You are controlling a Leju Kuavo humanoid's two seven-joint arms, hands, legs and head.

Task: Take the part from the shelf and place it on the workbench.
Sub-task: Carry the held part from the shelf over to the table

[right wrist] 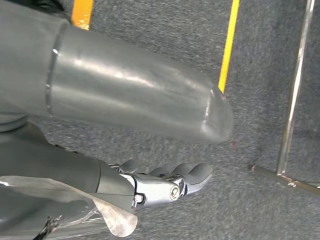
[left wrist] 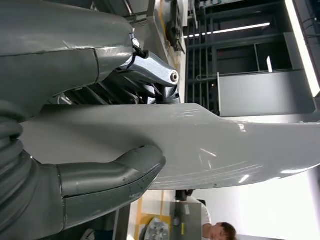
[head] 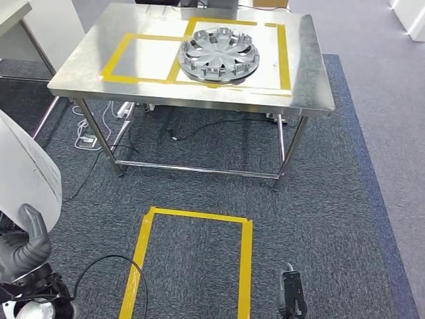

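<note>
In the head view the left hand (head: 22,249) sits low at the near left, its dark fingers (head: 31,222) wrapped round the lower edge of a pale grey panel (head: 25,176), the part, which rises above them and leans back toward the robot. The bench (head: 75,76) lies well ahead of those fingers and off to their right, with a hubcap (head: 219,56) already lying in one taped box and the other taped box (head: 145,58) bare; by my judgement the carrying hand is the nearer one to that bare box. The right hand (head: 291,296) hangs low over the carpet. In the left wrist view the thumb (left wrist: 124,172) presses one face of the panel and the fingers clamp the other, the panel's long axis running away past the fingertips. In the right wrist view the fingers (right wrist: 177,175) lie straight and slack, holding nothing.
</note>
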